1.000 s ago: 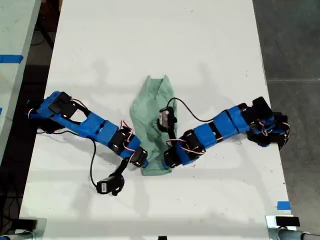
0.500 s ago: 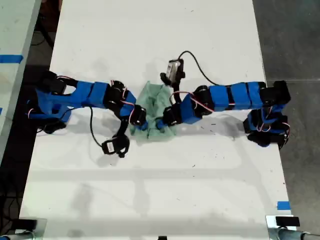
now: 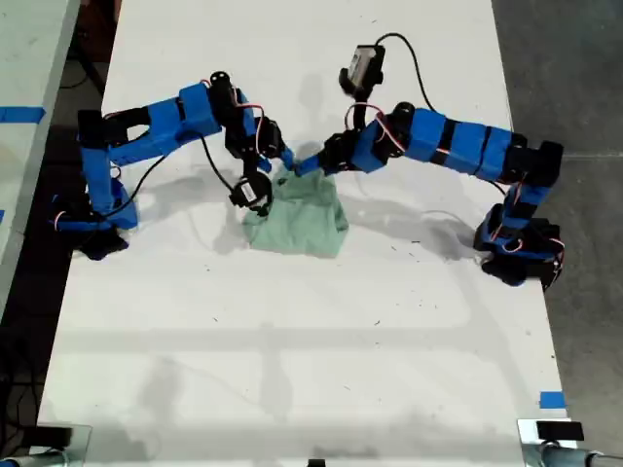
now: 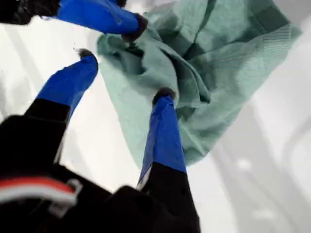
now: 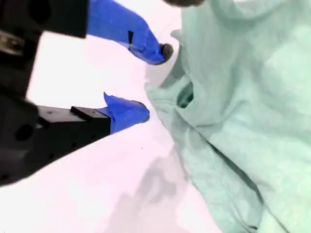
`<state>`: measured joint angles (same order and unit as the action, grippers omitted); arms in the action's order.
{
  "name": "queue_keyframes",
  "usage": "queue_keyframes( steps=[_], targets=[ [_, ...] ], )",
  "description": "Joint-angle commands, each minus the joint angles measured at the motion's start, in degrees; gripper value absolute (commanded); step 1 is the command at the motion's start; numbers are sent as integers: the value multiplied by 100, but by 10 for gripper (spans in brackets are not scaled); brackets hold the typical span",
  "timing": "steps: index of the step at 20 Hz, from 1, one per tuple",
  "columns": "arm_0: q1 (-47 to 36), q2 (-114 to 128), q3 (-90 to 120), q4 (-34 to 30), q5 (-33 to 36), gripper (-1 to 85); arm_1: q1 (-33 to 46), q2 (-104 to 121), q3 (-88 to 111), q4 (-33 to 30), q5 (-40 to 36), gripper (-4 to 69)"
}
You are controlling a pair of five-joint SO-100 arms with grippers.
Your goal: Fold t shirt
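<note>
Jaws of my first gripper [image 4: 126, 75] are standing wide apart, one blue fingertip [image 4: 164, 94] hovering over a ridge of the small, wrinkled, pale mint-green fabric t shirt [image 4: 228, 63], the other hanging off the cloth over bare counter; nothing is being pinched.

Going from the exterior view's left: one blue-and-black arm [image 3: 185, 117] is reaching in over the white counter [image 3: 292, 370]; the t shirt [image 3: 297, 219] is lying bunched near the middle, its far edge right at both arm tips; the other blue-and-black arm [image 3: 438, 146] is coming in from the exterior view's right. The wrist views are not showing me clearly which arm is which.

My second gripper [image 5: 151, 81] is also gaping, its jaws parted just beside the shirt's hemmed edge [image 5: 180, 94], gripping nothing.

The risks, as I am judging them:
- the two tips are crowding each other, so a careless closing could be knocking them together;
- the hovering fingertip, if lowered, could be dragging the cloth and rumpling it further;
- closing on the thick ridge may be catching several layers, spoiling a clean fold;
- the second jaws may be shutting on air.
</note>
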<state>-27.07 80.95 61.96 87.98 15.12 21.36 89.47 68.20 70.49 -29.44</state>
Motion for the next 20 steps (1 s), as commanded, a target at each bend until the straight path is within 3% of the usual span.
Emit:
queue_keyframes(
  steps=[1,2,4,5,6,10,14,17,20],
  targets=[
    [-290,1020,-290,97,167,173,255,615,-510,360,-193,288],
    [-369,1336,-290,105,167,153,343,870,-483,563,-185,288],
    [-510,2021,-272,185,149,-1,580,1617,-114,914,-114,255],
    [-536,2426,-237,211,167,-1,677,2030,123,1213,9,68],
    [-501,2874,-167,255,220,-1,694,2522,439,1441,18,19],
    [466,5581,1758,97,0,-1,-35,5449,2628,1846,510,19],
    [1863,9633,6565,-1951,-1213,-2,-1046,8130,5344,1529,1301,19],
    [2584,11760,9800,-3296,-1758,-2,-1600,9439,7444,782,1731,19],
    [2725,12454,11417,-3234,-2452,-2,-1916,11171,9519,615,1995,19]
  ],
)
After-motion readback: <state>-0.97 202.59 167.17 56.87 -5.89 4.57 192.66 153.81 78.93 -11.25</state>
